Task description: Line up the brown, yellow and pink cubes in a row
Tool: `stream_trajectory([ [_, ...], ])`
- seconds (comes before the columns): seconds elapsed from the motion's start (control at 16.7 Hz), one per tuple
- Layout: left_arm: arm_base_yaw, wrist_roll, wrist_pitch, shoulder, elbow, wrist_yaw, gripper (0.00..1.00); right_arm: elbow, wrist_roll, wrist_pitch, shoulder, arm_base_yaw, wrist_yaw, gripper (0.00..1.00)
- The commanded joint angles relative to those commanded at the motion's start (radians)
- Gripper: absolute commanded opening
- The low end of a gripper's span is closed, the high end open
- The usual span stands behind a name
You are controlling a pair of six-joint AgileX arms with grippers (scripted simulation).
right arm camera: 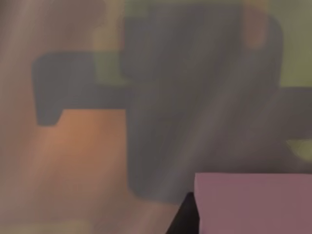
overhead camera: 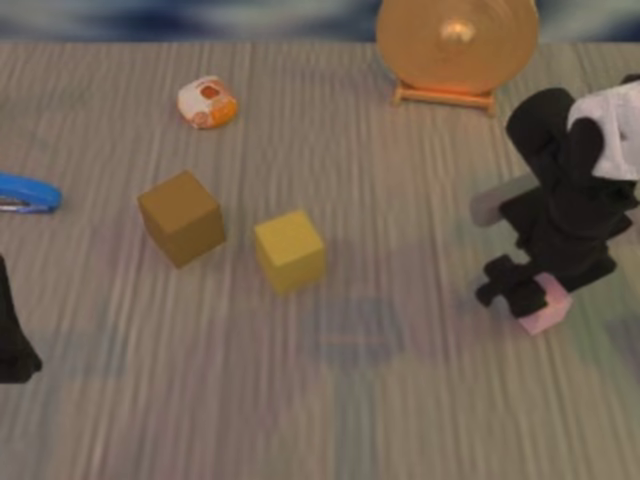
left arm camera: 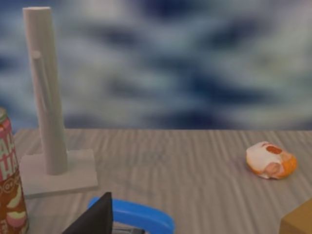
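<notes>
The tan-brown cube (overhead camera: 181,217) sits left of centre, and the mustard-yellow cube (overhead camera: 289,250) stands just to its right with a small gap between them. The pale pink cube (overhead camera: 548,308) is far off at the right, under my right gripper (overhead camera: 528,295), which is shut on it. In the right wrist view the pink cube (right arm camera: 253,202) fills the corner, and one dark finger (right arm camera: 187,218) presses against its side. My left gripper (overhead camera: 12,350) is parked at the left edge, open, with one finger (left arm camera: 95,218) showing.
A blue stapler (overhead camera: 25,192) lies at the left edge. An orange-and-white toy (overhead camera: 207,102) sits at the back left, and an orange gong on a stand (overhead camera: 457,45) at the back right. A drink can (left arm camera: 9,180) and a grey post on a base (left arm camera: 46,97) appear in the left wrist view.
</notes>
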Motion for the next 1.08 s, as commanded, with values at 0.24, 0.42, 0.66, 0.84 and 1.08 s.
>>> stream_trajectory([
  [0.24, 0.0, 0.0, 0.0, 0.0, 0.0, 0.0, 1.0, 0.079, 0.001, -0.151, -0.056, 0.002, 0.0, 0.0],
  [0.42, 0.0, 0.0, 0.0, 0.0, 0.0, 0.0, 1.0, 0.128, -0.004, -0.231, -0.099, 0.009, -0.001, 0.0],
  [0.66, 0.0, 0.0, 0.0, 0.0, 0.0, 0.0, 1.0, 0.129, -0.002, -0.234, -0.1, 0.005, -0.001, 0.0],
  [0.84, 0.0, 0.0, 0.0, 0.0, 0.0, 0.0, 1.0, 0.142, 0.035, -0.242, -0.092, 0.02, 0.0, 0.0],
  [1.08, 0.0, 0.0, 0.0, 0.0, 0.0, 0.0, 1.0, 0.187, 0.223, -0.272, -0.072, 0.086, 0.005, 0.0],
])
